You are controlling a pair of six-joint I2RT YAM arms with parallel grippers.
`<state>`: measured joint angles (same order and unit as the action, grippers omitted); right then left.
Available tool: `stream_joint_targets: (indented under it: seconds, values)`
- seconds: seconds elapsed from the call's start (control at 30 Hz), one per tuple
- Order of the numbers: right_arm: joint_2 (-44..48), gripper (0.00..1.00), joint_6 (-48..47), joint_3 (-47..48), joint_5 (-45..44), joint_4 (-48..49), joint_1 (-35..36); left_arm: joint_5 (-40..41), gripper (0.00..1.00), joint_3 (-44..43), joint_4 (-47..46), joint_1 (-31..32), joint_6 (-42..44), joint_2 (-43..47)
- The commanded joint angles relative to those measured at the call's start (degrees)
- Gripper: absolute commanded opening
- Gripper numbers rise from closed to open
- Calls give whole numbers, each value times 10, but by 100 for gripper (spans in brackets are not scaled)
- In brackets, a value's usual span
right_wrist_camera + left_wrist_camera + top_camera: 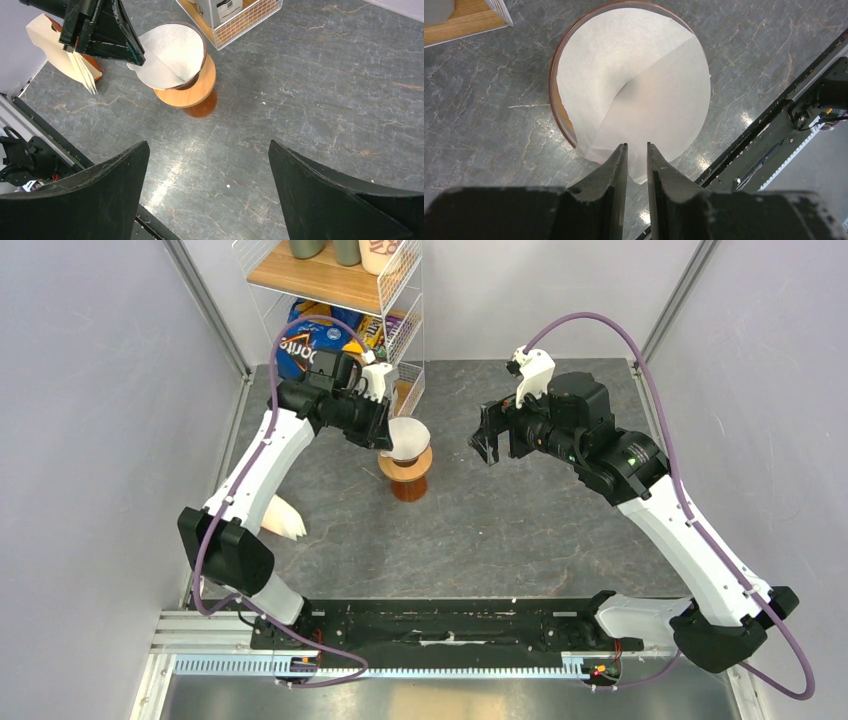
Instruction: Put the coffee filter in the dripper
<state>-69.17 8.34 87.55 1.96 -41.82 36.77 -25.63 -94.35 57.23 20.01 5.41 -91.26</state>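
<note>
Pincer first: the left gripper (pixel 637 145) is down to a narrow slit, tips at the 6 o'clock edge of the coffee filter (pixel 639 85). A lip of the paper shows in the gap, but I can't tell whether the jaws actually pinch it. The filter is in the dripper (pixel 553 87), opened into a cone with a fold line running down to its centre. It spills over the rim at 6 o'clock, and a sliver of orange wall is bare at 8 o'clock.

From overhead, the dripper stands upright on the grey stone-patterned table (pixel 520 540), a little left of centre. The right gripper (pixel 487 445) hangs at its 3 o'clock, well apart, jaws spread wide with nothing between them. A pile of filters (pixel 285 520) lies at the dripper's 8 o'clock, and a wire shelf rack (pixel 340 280) stands at its 11 o'clock.
</note>
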Motion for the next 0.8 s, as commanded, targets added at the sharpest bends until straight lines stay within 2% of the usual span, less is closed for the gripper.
stream_joint_targets:
  seconds: [0.0,0.4,0.6,0.77]
  values:
    - [7,97,1,3,12,8,-4,3,27,21,-51,3,2,-1]
    - [8,97,-5,6,15,7,-7,-3,28,19,-65,3,-9,-18]
    - [9,97,-9,6,18,10,-11,-13,47,-39,-61,3,-20,10]
    - [10,97,-7,1,14,30,-23,10,62,-84,-42,2,-11,46]
